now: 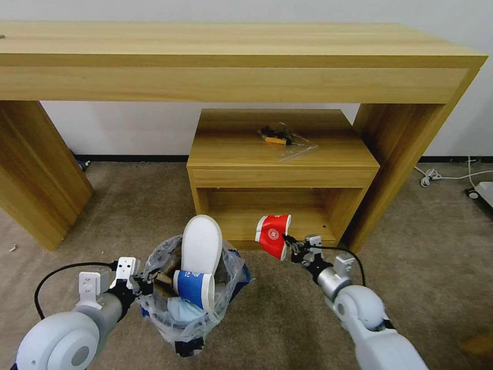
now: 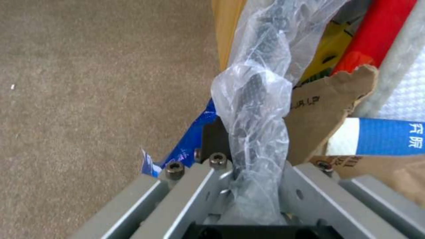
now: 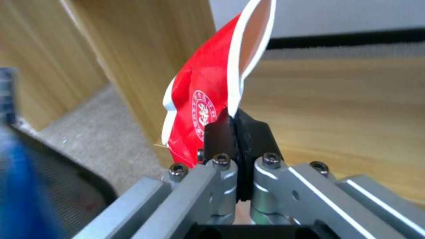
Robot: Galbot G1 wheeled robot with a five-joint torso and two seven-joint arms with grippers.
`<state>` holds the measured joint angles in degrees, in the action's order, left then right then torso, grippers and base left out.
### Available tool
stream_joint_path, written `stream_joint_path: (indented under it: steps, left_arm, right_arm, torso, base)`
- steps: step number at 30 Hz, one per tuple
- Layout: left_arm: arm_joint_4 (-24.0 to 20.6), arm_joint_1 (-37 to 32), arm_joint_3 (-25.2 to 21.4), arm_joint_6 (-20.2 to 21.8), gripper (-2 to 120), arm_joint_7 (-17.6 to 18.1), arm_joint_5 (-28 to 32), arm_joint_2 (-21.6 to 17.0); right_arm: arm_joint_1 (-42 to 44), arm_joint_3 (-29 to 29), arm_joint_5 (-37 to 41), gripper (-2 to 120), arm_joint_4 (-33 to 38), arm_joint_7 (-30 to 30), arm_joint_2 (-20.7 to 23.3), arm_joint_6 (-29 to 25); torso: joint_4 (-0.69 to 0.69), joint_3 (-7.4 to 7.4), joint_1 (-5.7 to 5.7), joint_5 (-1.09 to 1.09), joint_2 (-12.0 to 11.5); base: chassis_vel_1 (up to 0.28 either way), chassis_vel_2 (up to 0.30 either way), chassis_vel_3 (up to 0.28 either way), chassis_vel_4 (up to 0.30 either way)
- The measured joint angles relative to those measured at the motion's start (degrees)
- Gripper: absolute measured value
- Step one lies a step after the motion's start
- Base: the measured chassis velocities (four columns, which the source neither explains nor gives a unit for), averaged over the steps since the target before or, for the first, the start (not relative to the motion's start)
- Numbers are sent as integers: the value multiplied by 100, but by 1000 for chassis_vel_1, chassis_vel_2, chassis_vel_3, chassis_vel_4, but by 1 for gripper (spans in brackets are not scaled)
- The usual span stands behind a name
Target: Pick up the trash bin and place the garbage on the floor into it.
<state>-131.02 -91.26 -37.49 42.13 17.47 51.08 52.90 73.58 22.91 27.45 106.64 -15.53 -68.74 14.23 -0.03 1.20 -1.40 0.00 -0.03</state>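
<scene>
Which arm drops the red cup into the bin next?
Right. The right gripper is shut on the red cup, beside the trash bin; the left gripper holds the bin's rim.

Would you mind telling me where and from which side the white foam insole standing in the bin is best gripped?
Grip the white foam insole at its rounded upper end, coming from above. It stands nearly upright in the trash bin, top well clear of the rim, while its lower part sits wedged behind the blue-white cup. The left tool holds the bin's rim; the right tool holds a red cup.
</scene>
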Motion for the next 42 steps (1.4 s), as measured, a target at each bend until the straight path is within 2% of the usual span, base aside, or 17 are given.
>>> stream_joint_path:
  steps: [7,12,13,14,25,34,42]
  left_arm:
    - [-8,46,29,0,0,89,167,-155]
    - [-21,74,36,0,0,168,290,-173]
    - [-22,103,66,0,0,197,357,-205]
    - [-14,170,139,0,0,292,521,-333]
    - [104,267,151,0,0,331,719,-563]
    - [100,246,103,0,0,317,736,-569]
    - [131,252,42,0,0,306,758,-568]
  right_arm:
    - [44,67,427,0,1125,-68,882,291]
    - [-147,-79,759,0,1550,-93,1189,458]
    - [-228,-140,911,0,1686,-93,1277,524]
    - [-479,-366,1493,0,1999,-39,1469,776]
    - [-836,-1102,1742,0,2223,-28,1643,953]
    - [-810,-1032,1613,0,2087,-29,1606,947]
    - [-590,-615,1622,0,2163,-32,1637,917]
  torso:
    - [2,0,0,0,0]
    - [1,0,0,0,0]
    - [2,0,0,0,0]
    - [1,0,0,-1,0]
    - [1,0,0,-1,0]
    - [1,0,0,0,0]
    - [1,0,0,0,0]
  base:
    - [0,0,0,0]
    - [0,0,0,0]
    - [0,0,0,0]
    - [0,0,0,0]
    - [0,0,0,0]
    - [0,0,0,0]
    - [0,0,0,0]
